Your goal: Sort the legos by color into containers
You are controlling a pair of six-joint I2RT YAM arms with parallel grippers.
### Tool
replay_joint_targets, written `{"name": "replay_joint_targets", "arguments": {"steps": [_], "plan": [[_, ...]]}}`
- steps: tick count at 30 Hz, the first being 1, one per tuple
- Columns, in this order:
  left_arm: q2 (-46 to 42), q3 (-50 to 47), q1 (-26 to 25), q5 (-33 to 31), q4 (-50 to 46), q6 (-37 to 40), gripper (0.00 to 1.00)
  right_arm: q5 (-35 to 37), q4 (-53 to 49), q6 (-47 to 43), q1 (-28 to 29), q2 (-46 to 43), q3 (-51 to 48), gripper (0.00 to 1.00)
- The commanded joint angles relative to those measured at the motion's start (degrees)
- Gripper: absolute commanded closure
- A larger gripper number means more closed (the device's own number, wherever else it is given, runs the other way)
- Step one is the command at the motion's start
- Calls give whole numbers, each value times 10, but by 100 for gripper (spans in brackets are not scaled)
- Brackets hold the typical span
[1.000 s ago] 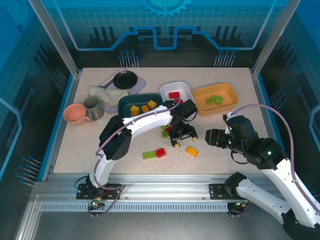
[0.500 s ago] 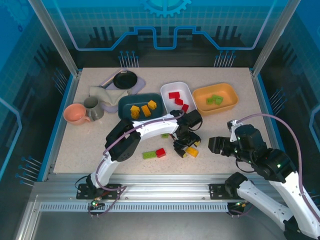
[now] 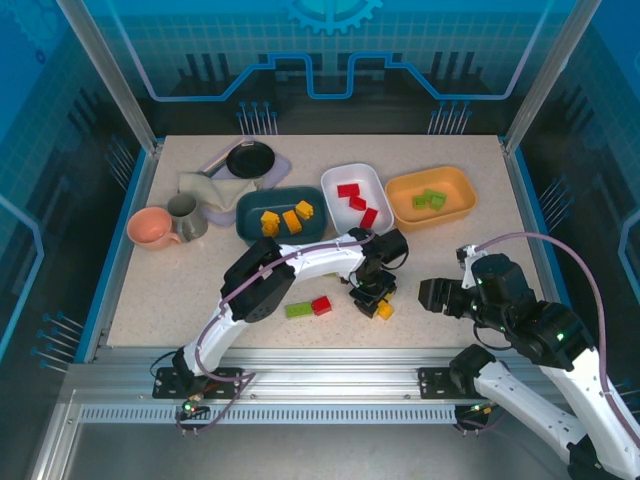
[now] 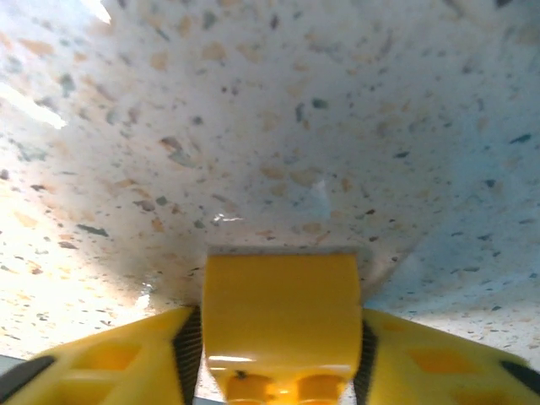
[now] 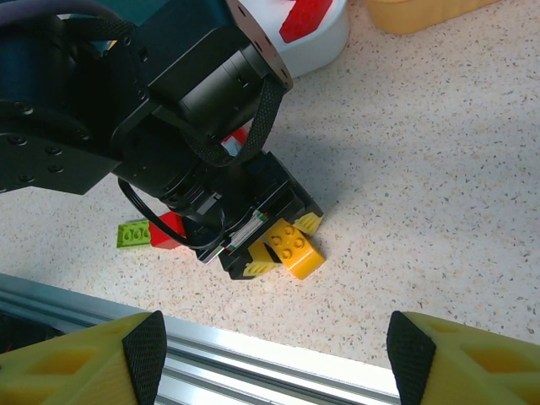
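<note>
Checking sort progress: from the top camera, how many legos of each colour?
Yellow legos: 4
Red legos: 4
Green legos: 3
Total: 11 clearly visible; the left arm may hide more.

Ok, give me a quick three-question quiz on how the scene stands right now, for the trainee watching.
1. True or false: the white dish is empty.
2. What sits between the fingers of the left pincer? A) a red brick B) a yellow brick C) nothing
3. Fill in: the green bricks lie in the ____ dish.
Key: 1 false, red bricks lie in it. 2 B. 3 yellow-orange, that is the yellow-orange dish.
</note>
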Motion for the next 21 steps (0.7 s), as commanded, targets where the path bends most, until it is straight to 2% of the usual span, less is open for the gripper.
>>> {"name": "replay_joint_targets", "arguments": {"steps": [1, 5, 12, 16, 21], "plan": [[11, 4, -3, -22, 12, -14, 60, -6, -6, 7, 6, -3, -6, 27], [0, 6, -2, -37, 17, -7, 68, -7, -7, 3, 6, -1, -6, 28], [-86, 13, 34, -108, -30, 69, 70, -15, -1, -18, 6, 14, 10, 27], [-169, -35, 80, -155, -48, 117, 70, -38, 33, -37, 6, 53, 15, 27], [-254, -94, 171, -209, -63, 212, 70, -72, 103, -49, 8, 128, 23, 28]]}}
